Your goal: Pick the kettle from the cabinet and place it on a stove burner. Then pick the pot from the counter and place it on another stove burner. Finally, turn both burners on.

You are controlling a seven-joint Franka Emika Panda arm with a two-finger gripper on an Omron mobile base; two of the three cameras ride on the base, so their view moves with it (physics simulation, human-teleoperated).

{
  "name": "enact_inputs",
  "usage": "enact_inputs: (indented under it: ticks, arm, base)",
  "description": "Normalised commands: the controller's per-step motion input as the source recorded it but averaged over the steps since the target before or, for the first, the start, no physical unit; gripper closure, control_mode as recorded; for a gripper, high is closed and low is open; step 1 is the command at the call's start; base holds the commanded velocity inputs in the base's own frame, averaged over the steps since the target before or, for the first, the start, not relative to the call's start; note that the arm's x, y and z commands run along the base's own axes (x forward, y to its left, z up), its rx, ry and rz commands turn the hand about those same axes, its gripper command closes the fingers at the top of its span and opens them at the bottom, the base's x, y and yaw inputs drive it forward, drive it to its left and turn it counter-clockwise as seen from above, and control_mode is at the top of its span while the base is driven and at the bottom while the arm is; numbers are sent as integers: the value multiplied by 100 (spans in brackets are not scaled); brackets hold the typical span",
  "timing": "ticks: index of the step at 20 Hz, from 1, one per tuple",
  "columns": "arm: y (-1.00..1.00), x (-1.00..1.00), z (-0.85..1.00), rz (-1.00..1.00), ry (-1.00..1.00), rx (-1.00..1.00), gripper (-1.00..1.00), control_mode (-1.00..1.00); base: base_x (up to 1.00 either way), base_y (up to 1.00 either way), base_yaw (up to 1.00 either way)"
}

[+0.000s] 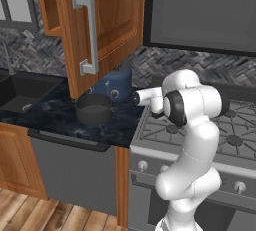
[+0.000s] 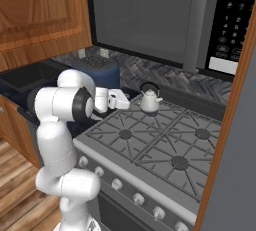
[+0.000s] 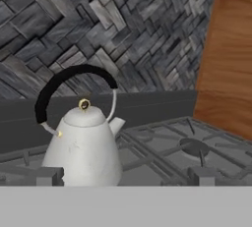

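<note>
Kettle [image 2: 149, 100] stands upright on the rear-left burner grate of the stove [image 2: 165, 145], just ahead of the gripper [image 2: 126, 102] and apart from it. Jaws spread wide, holding nothing. Judgement: nothing looks placed yet; the open fingers fit an approach, so the hand has still to grasp the kettle.

Pot [image 1: 93, 109] sits on the counter [image 1: 60, 117], off to the gripper's side beyond the stove edge, in front of the blue toaster [image 1: 116, 83], below the open cabinet door [image 1: 100, 25].

Hand view gives the kettle's arched handle and lid knob close up; left base view alone gives pot and cabinet; right base view gives the gap between gripper and kettle.
</note>
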Motion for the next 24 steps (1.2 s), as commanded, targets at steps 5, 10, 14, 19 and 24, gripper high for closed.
enact_inputs:
  ticks: [5, 10, 14, 19, 24]
  arm:
    - [1, -41, 34, -4, -1, 0, -100, -100]
    - [4, -45, 29, -4, -1, 0, -100, -100]
    - [1, -51, 20, -4, -1, 0, -100, -100]
    - [0, -55, 13, -5, -3, 0, -100, -100]
    - [0, -54, 23, -5, -3, 0, -100, -100]
  base:
    - [0, 0, 0]
    - [0, 0, 0]
    - [0, 0, 0]
    - [0, 0, 0]
    - [0, 0, 0]
